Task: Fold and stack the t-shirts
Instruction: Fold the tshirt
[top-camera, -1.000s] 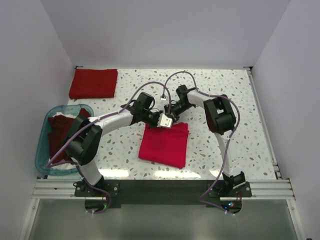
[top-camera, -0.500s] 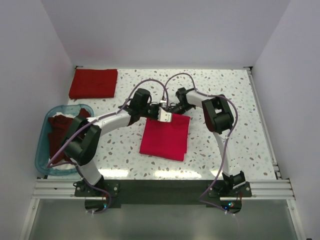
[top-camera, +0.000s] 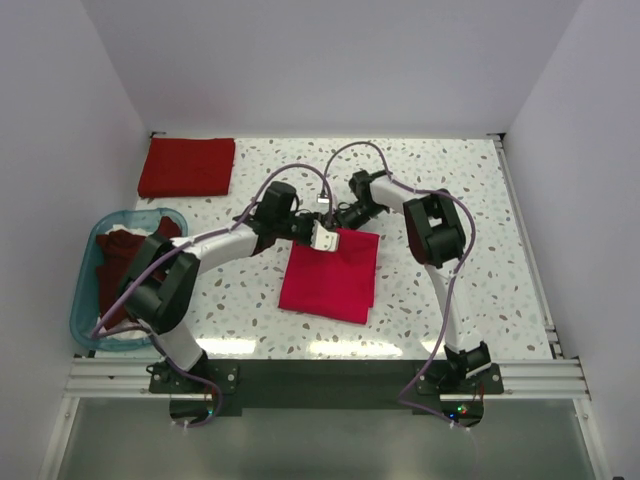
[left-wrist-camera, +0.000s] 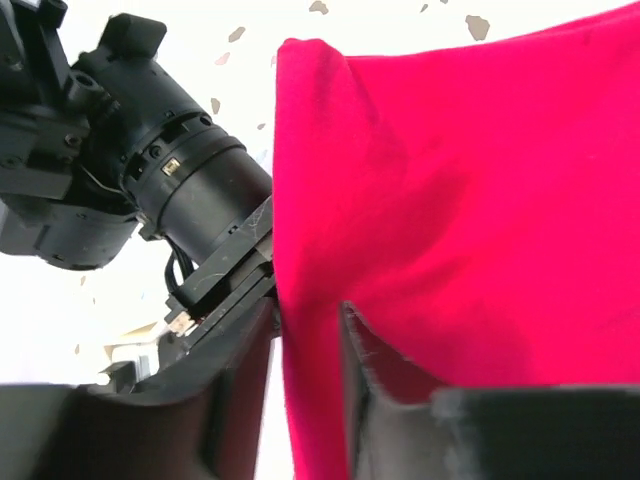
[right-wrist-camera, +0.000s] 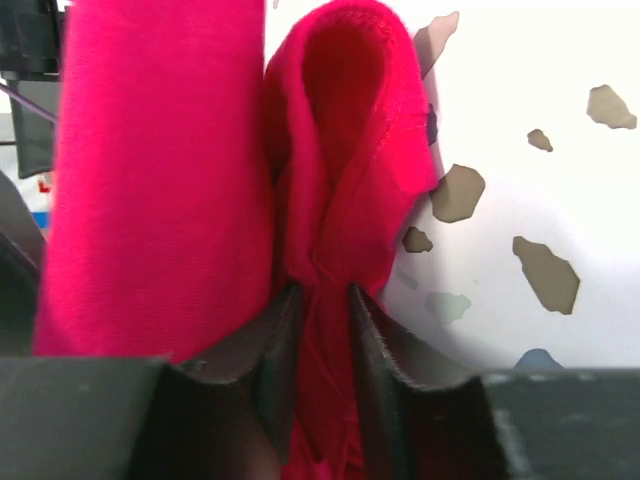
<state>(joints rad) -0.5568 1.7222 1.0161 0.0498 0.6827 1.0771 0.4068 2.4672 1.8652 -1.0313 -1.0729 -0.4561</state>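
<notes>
Just released, the crimson t-shirt (top-camera: 330, 285) lies on the worktop (top-camera: 470, 200); we see left tool (left-wrist-camera: 310, 318) and right tool (right-wrist-camera: 318, 300) opening at its twelve-o'clock edge.

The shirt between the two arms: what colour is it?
Bright crimson-pink shirt, clearest in the left wrist view.

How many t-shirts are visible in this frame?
3: a bright crimson t-shirt mid-table, just released by the left end effector and right end effector; a folded dark red t-shirt at the far-left corner; a maroon t-shirt in the blue tub, possibly hiding more.
</notes>
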